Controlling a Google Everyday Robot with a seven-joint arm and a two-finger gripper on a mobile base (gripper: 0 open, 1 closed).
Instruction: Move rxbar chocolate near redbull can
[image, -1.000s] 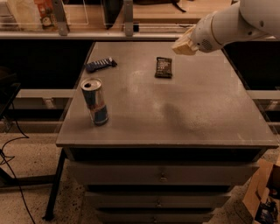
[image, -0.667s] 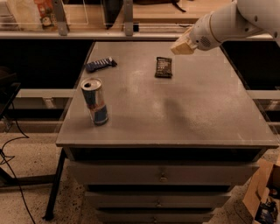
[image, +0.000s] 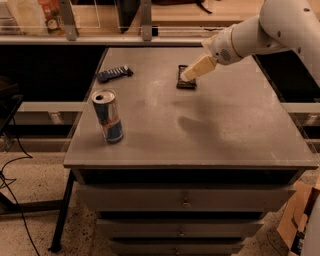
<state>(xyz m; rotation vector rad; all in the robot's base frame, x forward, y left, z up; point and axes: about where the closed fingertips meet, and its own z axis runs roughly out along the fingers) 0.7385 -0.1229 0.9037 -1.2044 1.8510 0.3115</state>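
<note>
So basically nothing's been moved yet. The rxbar chocolate (image: 185, 84) is seen lying flat on the counter (image: 225, 125) toward the far side, roughly mid-width, well apart from the redbull can (image: 108, 116), which is stood upright near the front left corner. The gripper (image: 192, 71) is positioned right over the bar's far end, angled down at it. Whether contact is made can't be told, but the gripper is fully open, and nothing is seen being carried. A dark blue wrapped bar (image: 114, 74) is parked at the far left, not needed here. Judged from that, only the approach looks done. The grab, the carry across and the set-down beside the can are all left to be done.
</note>
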